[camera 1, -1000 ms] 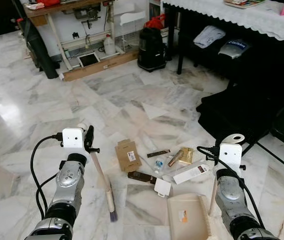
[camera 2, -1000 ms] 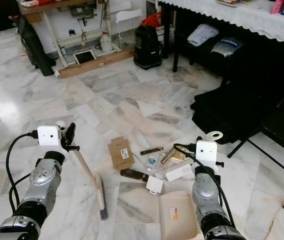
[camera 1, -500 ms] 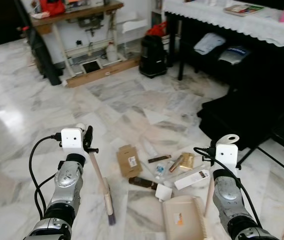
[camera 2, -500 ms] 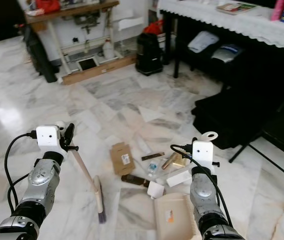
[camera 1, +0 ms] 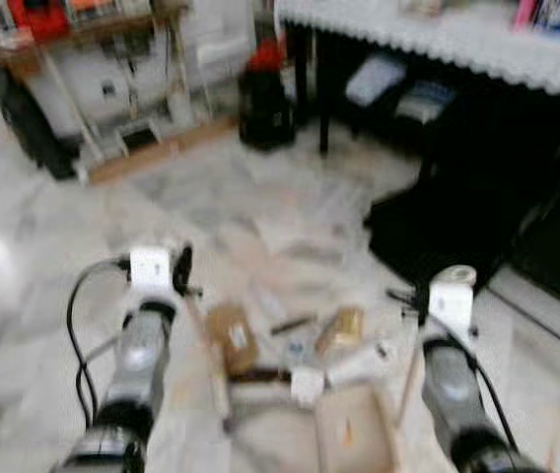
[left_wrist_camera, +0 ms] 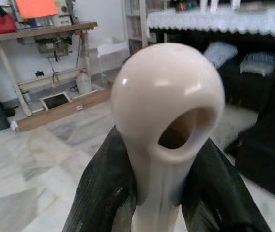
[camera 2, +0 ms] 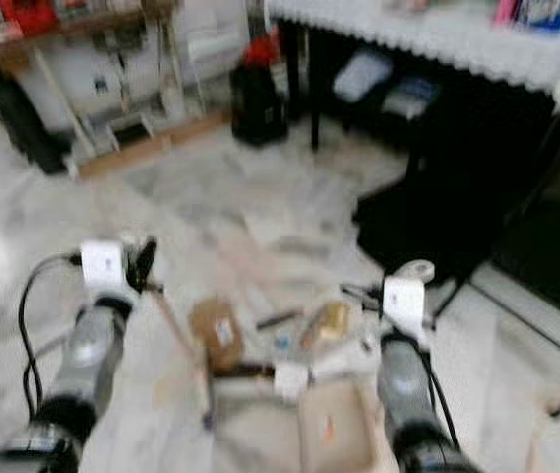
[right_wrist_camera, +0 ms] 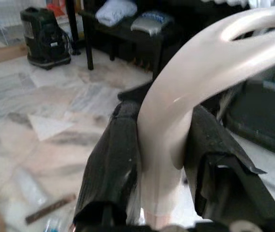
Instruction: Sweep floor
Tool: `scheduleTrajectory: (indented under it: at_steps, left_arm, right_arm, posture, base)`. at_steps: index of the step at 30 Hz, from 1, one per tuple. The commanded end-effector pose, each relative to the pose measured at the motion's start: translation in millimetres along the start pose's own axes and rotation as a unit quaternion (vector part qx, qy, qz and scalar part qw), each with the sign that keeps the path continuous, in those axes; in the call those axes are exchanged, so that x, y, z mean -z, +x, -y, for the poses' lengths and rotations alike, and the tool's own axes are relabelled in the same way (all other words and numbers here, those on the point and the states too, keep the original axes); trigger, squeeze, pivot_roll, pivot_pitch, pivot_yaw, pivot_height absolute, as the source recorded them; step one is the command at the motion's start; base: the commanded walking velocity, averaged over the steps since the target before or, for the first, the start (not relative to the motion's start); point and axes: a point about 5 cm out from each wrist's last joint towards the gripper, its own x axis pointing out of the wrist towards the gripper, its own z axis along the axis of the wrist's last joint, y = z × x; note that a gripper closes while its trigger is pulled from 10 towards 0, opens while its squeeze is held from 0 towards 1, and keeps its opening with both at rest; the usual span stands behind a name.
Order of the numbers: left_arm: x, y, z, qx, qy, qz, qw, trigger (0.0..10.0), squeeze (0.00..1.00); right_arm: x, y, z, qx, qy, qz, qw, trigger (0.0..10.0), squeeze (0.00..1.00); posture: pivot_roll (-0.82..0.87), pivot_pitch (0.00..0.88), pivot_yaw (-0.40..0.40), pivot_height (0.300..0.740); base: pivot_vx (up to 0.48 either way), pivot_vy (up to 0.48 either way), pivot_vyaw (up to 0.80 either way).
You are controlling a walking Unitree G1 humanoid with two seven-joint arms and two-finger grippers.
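Observation:
The head views are blurred. My left gripper [camera 1: 177, 272] is shut on the cream handle of a broom [camera 1: 209, 345], whose rounded end [left_wrist_camera: 169, 111] shows between the black fingers [left_wrist_camera: 99, 193]. The broom slants down to the marble floor left of the litter. My right gripper [camera 1: 446, 296] is shut on the looped cream handle [right_wrist_camera: 176, 121] of a beige dustpan [camera 1: 354, 434], which lies on the floor at the near side of the litter. That litter is a cardboard box [camera 1: 229, 335], a gold packet [camera 1: 339, 330], small white boxes [camera 1: 305, 382] and some dark strips.
A black table with a white lace cloth [camera 1: 438, 30] stands at the right, with dark bags [camera 1: 438, 217] under it. A black canister [camera 1: 265, 108] and a cluttered workbench [camera 1: 93, 30] stand at the back. Marble floor stretches away to the left.
The whole picture has shifted and turned blurry, so the camera is moving. Both grips look unchanged, and broom, dustpan and litter keep about the same arrangement.

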Motion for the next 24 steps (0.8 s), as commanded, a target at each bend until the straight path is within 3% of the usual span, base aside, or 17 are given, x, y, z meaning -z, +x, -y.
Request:
scheduleTrajectory:
  at_steps: [1,14,24]
  left_arm:
    - [-6.8,0.4,-12.8,-0.016,0.013,0.015,1.0,10.0,0.0]
    - [-9.6,0.3,-7.5,0.008,0.005,0.02,1.0,10.0,0.0]
    - [-9.4,-6.9,5.6,0.079,0.017,0.011,0.997,10.0,0.0]
  right_arm:
    - [-10.3,3.7,-9.1,-0.013,0.005,0.021,1.0,10.0,0.0]
    - [-5.9,0.7,-9.2,-0.012,0.002,0.016,1.0,10.0,0.0]
    - [2.3,-6.5,-11.3,-0.014,-0.004,0.007,1.0,10.0,0.0]
  posture:
    - [-0.08,0.0,0.082,0.74]
    - [-0.08,0.0,0.082,0.74]
    - [-0.07,0.0,0.09,0.74]
  base:
    - [0.292,0.0,0.0]
    - [0.0,0.0,0.0]
    - [0.0,0.0,0.0]
